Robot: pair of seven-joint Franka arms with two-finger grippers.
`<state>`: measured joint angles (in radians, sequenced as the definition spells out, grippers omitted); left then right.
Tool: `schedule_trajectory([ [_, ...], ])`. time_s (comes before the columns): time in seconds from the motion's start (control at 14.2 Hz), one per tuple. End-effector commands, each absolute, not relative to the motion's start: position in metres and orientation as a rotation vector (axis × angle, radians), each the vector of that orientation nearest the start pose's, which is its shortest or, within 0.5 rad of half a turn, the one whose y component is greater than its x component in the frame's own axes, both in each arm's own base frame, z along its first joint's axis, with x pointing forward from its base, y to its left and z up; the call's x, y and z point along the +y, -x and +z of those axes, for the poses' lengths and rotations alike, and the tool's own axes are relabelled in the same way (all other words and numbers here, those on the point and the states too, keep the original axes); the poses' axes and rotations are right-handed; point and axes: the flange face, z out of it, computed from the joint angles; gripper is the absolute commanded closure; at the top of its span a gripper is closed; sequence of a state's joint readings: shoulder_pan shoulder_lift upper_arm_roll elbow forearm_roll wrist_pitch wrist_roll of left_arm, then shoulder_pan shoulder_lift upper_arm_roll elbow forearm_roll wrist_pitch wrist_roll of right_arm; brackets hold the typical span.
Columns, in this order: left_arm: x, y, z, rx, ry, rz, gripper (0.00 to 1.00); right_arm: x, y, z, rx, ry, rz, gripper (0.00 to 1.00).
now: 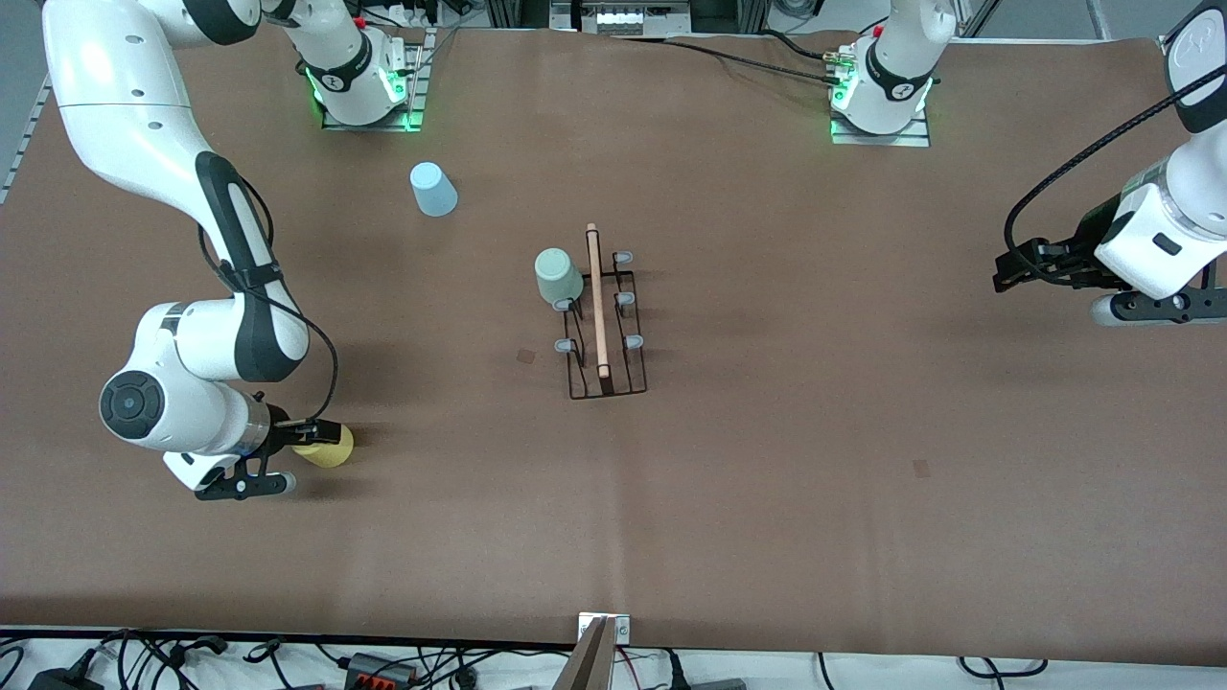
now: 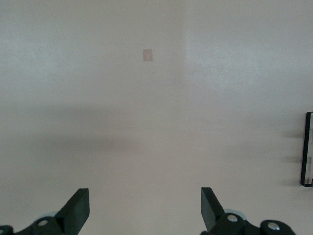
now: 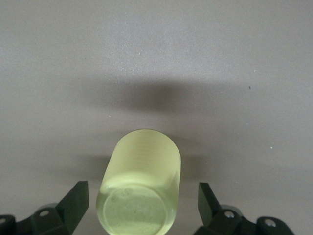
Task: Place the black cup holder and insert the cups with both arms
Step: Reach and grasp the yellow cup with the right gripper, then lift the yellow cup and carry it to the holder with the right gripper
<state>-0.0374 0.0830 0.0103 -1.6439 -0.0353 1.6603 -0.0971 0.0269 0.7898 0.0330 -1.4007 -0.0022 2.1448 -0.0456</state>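
Note:
The black cup holder stands at the middle of the table, its wooden rod on top; one edge of the holder shows in the left wrist view. A mint green cup sits upside down on one of its pegs. The light blue cup stands upside down nearer the right arm's base. The yellow cup rests on the table toward the right arm's end. My right gripper is open around the yellow cup, its base facing the wrist, with a gap at each finger. My left gripper hangs open and empty over the left arm's end.
Two small tape marks lie on the brown table, one beside the holder, one nearer the front camera. A camera mount and cables line the front edge. The arm bases stand along the back edge.

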Motion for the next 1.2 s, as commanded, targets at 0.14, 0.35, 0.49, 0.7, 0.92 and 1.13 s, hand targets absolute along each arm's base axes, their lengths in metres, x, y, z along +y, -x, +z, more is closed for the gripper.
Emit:
schedule_trajectory([
  [0.14,-0.020,-0.583,0.562,-0.089,3.173,0.098,0.00,0.038,-0.729,0.222,-0.168,3.101,0.080,0.31],
  [0.35,-0.019,-0.583,0.562,-0.091,3.173,0.098,0.00,0.038,-0.728,0.230,-0.166,3.096,0.103,0.62],
  [0.49,-0.020,-0.583,0.562,-0.089,3.173,0.098,0.00,0.047,-0.724,0.242,-0.190,3.089,0.172,0.74],
  [0.7,-0.019,-0.583,0.562,-0.091,3.173,0.098,0.00,0.085,-0.734,0.307,-0.267,3.045,0.228,0.77],
  [0.92,-0.019,-0.583,0.562,-0.089,3.173,0.098,0.00,0.145,-0.731,0.361,-0.320,2.978,0.213,0.77],
  [1.13,-0.020,-0.583,0.562,-0.088,3.171,0.100,0.00,0.210,-0.711,0.381,-0.185,2.963,0.251,0.77],
])
